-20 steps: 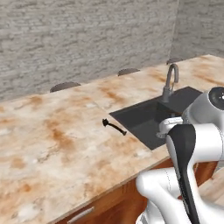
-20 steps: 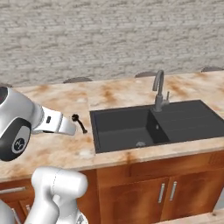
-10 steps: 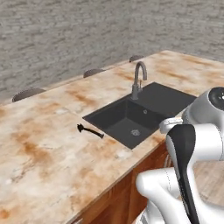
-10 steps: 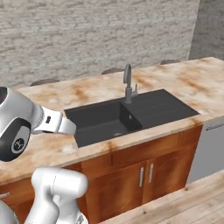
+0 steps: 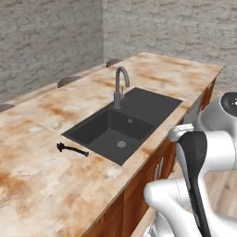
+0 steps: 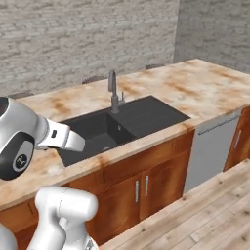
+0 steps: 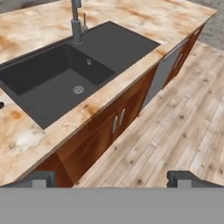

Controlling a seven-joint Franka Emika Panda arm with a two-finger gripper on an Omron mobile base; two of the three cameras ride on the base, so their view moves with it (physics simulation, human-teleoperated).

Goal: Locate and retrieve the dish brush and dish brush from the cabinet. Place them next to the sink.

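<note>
two fingers (image 7: 111,178) spread wide (nothing between), hand tilted down over wooden floor (image 7: 175,127) beside sink (image 7: 65,74)

Matt sink (image 5: 139,115) (marbled stone counter (image 5: 41,185))

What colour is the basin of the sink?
The sink is dark grey, almost black. The left base view shows it best.

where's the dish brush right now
In the left base view, one dish brush lies flat on the counter, just off the left end of the sink and outside the basin.
</note>
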